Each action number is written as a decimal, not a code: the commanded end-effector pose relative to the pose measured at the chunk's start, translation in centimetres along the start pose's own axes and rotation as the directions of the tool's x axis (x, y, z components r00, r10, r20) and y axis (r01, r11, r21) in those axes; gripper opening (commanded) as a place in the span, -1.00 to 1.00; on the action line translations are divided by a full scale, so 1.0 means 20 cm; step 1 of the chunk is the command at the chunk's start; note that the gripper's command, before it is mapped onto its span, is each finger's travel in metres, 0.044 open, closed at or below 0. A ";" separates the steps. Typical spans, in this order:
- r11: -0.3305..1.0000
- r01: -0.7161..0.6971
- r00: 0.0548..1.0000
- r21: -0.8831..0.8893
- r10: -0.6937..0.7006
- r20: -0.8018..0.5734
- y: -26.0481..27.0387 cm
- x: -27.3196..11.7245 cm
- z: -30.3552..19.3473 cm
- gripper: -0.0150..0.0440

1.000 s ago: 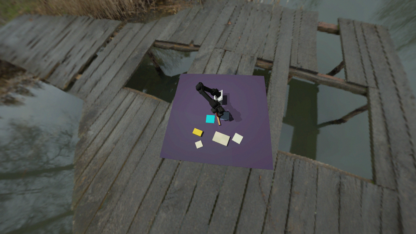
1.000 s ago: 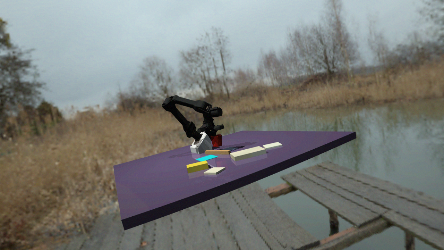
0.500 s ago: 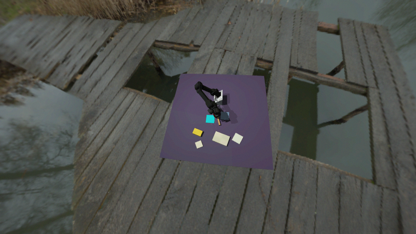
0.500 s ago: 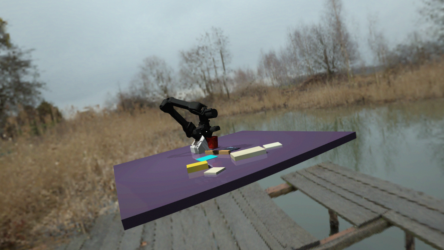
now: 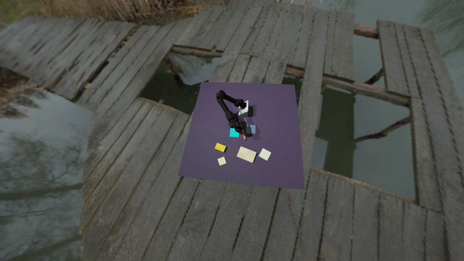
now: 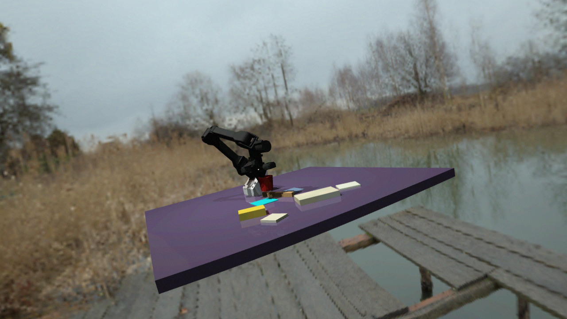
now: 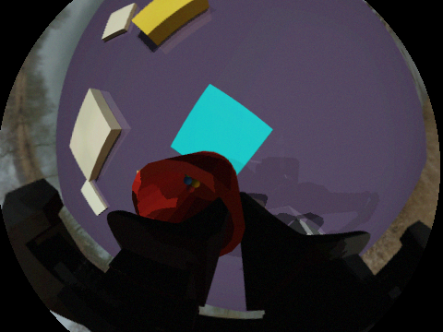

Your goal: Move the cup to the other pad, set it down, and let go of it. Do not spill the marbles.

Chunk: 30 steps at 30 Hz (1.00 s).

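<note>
Red cup (image 6: 265, 183) (image 7: 185, 189), gripped at its wall by the pincer (image 6: 264, 174) (image 7: 234, 195), should be carried level toward the cyan pad (image 5: 234, 132) (image 6: 264, 201) (image 7: 222, 126), nearer the table's (image 5: 275, 168) (image 6: 190, 238) (image 7: 323, 83) left edge from above.

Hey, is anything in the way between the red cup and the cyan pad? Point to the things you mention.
Nothing visible blocks the red cup (image 6: 266, 183) (image 7: 157, 195) from the cyan pad (image 5: 233, 132) (image 6: 263, 202) (image 7: 221, 124). The wooden strip (image 5: 244, 135) (image 6: 288, 194) lies between the two pads, but the wrist view shows the cup already overlapping the cyan pad's near edge.

Red cup (image 6: 266, 182) (image 7: 185, 191), raised, marbles (image 7: 191, 181) inside.
</note>
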<state>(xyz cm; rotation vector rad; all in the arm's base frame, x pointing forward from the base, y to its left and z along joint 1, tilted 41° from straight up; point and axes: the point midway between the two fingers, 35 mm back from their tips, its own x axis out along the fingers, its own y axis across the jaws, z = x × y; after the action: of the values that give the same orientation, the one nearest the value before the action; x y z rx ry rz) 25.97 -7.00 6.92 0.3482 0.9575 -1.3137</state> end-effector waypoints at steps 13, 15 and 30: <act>1.000 -0.005 1.000 0.002 0.005 0.008 -0.04 -0.03 0.21 -0.49; 1.000 -0.005 1.000 0.002 0.005 0.008 -0.04 -0.02 0.21 -0.49; 1.000 -0.005 1.000 0.003 0.005 0.008 -0.03 0.09 0.21 -0.49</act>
<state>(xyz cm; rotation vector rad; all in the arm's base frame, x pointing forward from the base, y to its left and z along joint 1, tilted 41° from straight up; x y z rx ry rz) 27.08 -10.93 8.68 0.3557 0.9437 -1.3104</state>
